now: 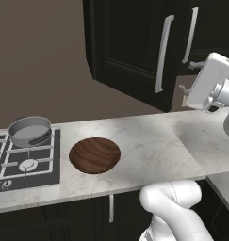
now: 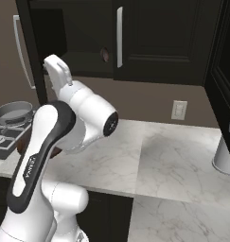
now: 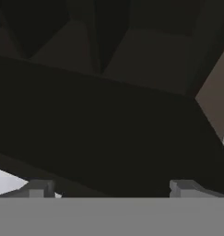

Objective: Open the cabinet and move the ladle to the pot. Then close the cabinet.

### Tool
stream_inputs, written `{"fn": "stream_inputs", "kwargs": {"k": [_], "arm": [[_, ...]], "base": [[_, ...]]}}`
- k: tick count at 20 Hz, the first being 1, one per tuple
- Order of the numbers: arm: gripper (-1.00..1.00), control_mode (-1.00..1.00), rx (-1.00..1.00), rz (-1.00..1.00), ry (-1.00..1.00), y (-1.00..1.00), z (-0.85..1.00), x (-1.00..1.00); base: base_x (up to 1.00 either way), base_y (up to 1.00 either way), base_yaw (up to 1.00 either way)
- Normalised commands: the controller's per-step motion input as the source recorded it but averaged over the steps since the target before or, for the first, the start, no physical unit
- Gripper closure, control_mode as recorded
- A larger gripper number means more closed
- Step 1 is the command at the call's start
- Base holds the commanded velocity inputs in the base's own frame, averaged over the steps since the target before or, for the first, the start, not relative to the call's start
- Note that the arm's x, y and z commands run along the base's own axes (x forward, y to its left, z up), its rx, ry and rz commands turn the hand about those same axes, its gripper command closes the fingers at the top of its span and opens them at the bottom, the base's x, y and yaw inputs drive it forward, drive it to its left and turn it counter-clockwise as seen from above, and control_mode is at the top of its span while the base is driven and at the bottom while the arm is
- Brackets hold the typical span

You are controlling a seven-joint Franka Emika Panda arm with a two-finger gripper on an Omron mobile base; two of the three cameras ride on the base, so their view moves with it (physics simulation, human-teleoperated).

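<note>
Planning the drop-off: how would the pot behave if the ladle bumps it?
The pot looks like rigid metal, shallow and wide, so tipping seems unlikely. Sitting on the stove grate, it might slide or rattle slightly.

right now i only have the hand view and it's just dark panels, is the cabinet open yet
Observer: Yes. In the left base view the left door of the cabinet stands swung out over the counter. The right door looks shut.
Operator: ok where's the ladle
Observer: In the right base view a small dark brown round shape, likely the ladle, sits inside the opening beside the shut door's edge. I cannot make out its stem.
Operator: and the pot
Observer: The pot stands on the stove at the left end of the counter, with a wooden dish on the marble to its right.
</note>
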Motion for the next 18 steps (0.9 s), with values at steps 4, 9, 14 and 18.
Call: {"fn": "stream_inputs", "kwargs": {"k": [4,9,14,18], "arm": [[-1.0,-1.0,0.0,0.07,0.0,0.31,-0.1,0.3],[-1.0,-1.0,0.0,0.09,0.0,0.3,-0.02,0.09],[-1.0,-1.0,0.0,0.12,0.0,0.41,0.0,-0.08],[-1.0,-1.0,0.0,0.13,0.0,0.51,0.0,-0.16]], "base": [[0.0,0.0,0.0],[0.0,0.0,0.0],[0.0,0.0,0.0],[0.0,0.0,0.0]]}}
